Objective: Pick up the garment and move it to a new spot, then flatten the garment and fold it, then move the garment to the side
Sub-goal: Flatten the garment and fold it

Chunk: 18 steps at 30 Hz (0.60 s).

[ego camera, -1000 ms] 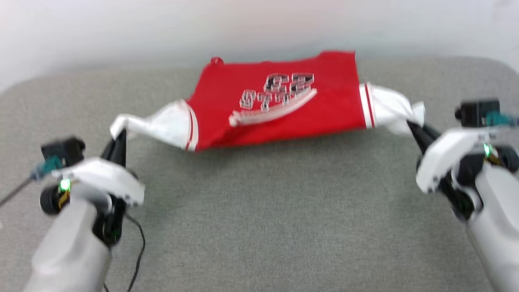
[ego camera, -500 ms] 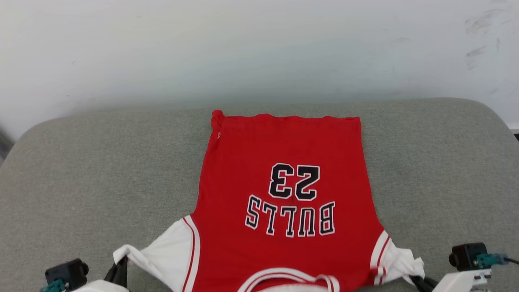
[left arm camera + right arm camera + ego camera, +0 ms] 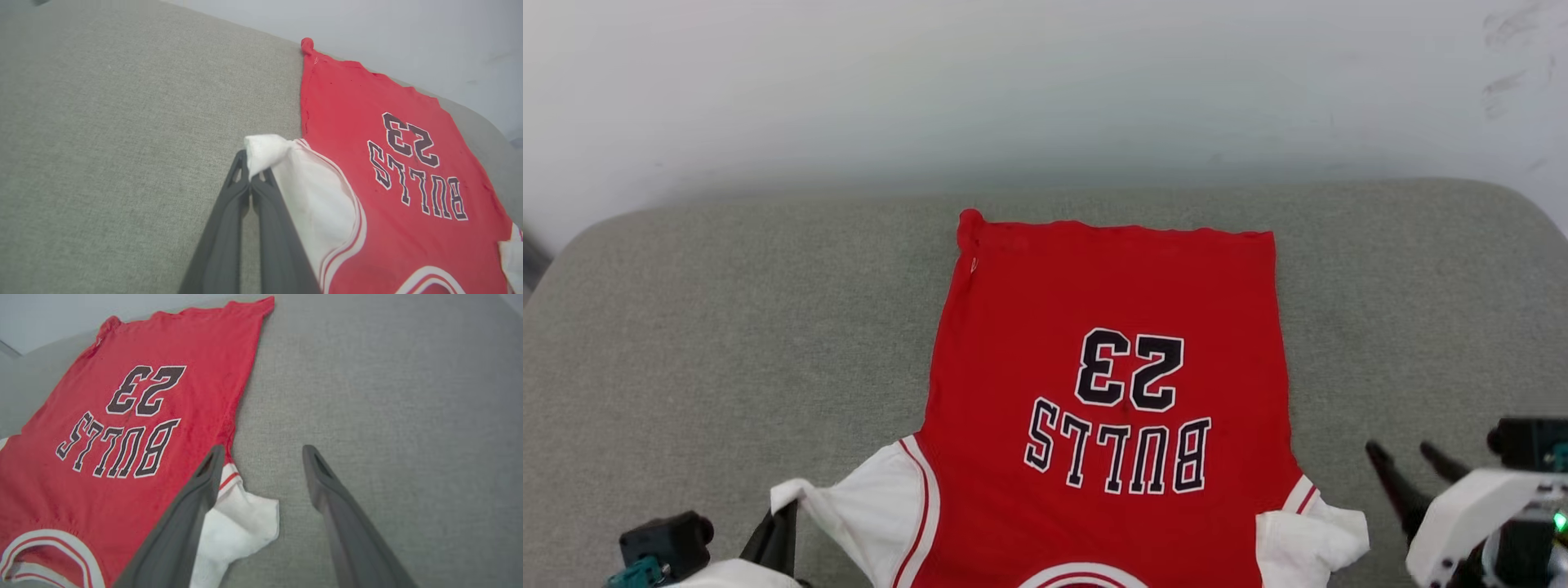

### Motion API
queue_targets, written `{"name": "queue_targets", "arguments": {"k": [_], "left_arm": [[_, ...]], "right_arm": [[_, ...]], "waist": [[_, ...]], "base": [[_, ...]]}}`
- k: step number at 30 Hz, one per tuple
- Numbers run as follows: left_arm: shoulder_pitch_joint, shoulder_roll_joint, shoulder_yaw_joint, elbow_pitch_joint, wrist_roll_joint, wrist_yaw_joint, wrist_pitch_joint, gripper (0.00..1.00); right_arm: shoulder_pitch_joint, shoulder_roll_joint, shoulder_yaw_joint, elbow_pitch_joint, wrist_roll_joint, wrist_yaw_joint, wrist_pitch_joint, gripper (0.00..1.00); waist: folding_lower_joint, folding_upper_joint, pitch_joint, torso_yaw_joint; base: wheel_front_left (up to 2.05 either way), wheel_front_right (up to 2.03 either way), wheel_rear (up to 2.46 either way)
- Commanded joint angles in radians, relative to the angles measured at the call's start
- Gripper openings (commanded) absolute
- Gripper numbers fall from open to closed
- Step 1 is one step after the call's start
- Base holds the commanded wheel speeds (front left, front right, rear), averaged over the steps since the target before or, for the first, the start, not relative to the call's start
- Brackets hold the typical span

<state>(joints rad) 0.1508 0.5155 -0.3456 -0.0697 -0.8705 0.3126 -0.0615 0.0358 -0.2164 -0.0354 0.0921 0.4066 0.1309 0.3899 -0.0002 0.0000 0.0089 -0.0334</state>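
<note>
Plain indoor room (lab-like): grey upholstered cushion (image 3: 727, 327), scuffed white wall (image 3: 1013, 82).

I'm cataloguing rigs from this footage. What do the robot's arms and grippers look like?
The left gripper and right gripper each have two long, tapering dark grey fingers with slotted tips. Behind each sit a white shell, a black camera block and a teal connector; a green light glows on the right wrist.

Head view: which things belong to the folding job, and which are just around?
Job:
garment, spread flat, numerals up
left gripper, shut on its white sleeve
right gripper, open beside the other sleeve

Just there:
grey padded surface under it
white wall behind
</note>
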Motion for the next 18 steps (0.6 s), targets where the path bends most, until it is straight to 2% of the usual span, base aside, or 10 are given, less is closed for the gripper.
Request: {"name": "queue_targets", "arguments": {"k": [1,6,9,18], "left_arm": [[-0.022,0.003,0.001,-0.009,0.008,0.005,-0.005,0.0],[-0.097,0.002,-0.016,-0.056,0.037,-0.015,-0.008,0.0],[-0.153,0.003,-0.025,-0.08,0.059,-0.03,-0.01,0.0],[-0.315,-0.012,-0.049,-0.136,0.108,-0.067,-0.02,0.0]], "right_arm": [[-0.034,0.004,-0.011,-0.003,-0.002,0.0,-0.003,1.0],[-0.231,0.009,-0.095,0.069,-0.005,0.0,0.015,1.0],[-0.365,0.005,-0.128,0.153,0.004,0.0,0.049,1.0],[-0.771,-0.066,-0.179,0.443,-0.044,0.0,0.278,1.0]], "waist": [[0.0002,0.0,0.017,0.011],[0.0002,0.0,0.098,0.055],[0.0002,0.0,0.164,0.085],[0.0002,0.0,0.382,0.167]], "base": [[0.0,0.0,0.0],[0.0,0.0,0.0],[0.0,0.0,0.0],[0.0,0.0,0.0]]}}
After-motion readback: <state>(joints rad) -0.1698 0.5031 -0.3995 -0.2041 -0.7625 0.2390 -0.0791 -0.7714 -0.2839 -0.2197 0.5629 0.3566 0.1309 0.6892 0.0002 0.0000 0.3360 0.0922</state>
